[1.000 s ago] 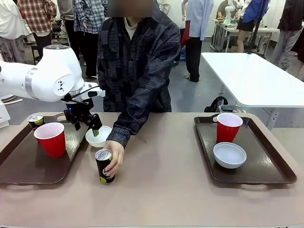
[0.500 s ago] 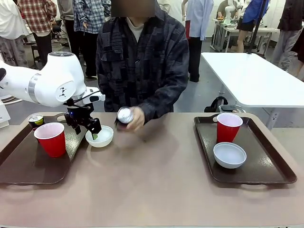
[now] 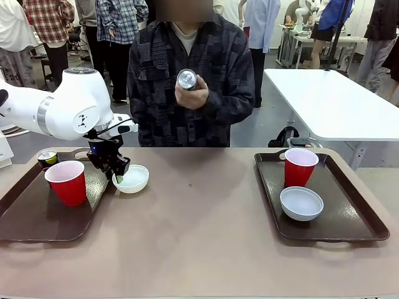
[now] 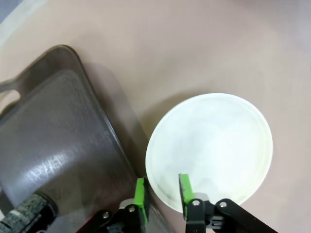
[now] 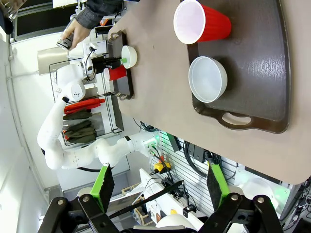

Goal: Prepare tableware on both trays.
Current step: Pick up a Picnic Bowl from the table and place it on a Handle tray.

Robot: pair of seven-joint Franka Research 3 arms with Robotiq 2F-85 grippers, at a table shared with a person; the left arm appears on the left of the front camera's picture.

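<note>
Handling comes first: the white bowl [image 3: 133, 179] is looking light, stiff and smooth-sided. A pinch on its thin rim is probably the only workable hold, and it is likely to tip or skid if dragged rather than lifted.

Nearest on the tabletop [image 3: 206, 246], the left tray [image 3: 31, 224] is lying along the left edge. A red cup [image 3: 67, 182] is standing upright on it, and a black can [image 3: 47, 158] is standing at its far left corner. The white bowl is sitting on the bare tabletop just beside that tray's right rim, not yet on the tray.

The left gripper [image 3: 117, 175] is reaching down at the bowl's tray-side edge, one green pad inside the rim and one outside. I cannot tell whether the pads are pressing on it. The raised tray rim is standing in the bowl's way, and the red cup is taking up room close by.

On the right tray [image 3: 271, 193] a second bowl [image 3: 301, 203] is resting toward the near side, with a second red cup [image 3: 300, 167] just behind it. The right gripper [image 5: 160, 190] is looking down on that tray from well above, fingers spread wide and nothing between them.

At the far edge, the person's hand [image 3: 192, 94] is holding a second can [image 3: 186, 79] up at chest height, well clear of the tabletop
</note>
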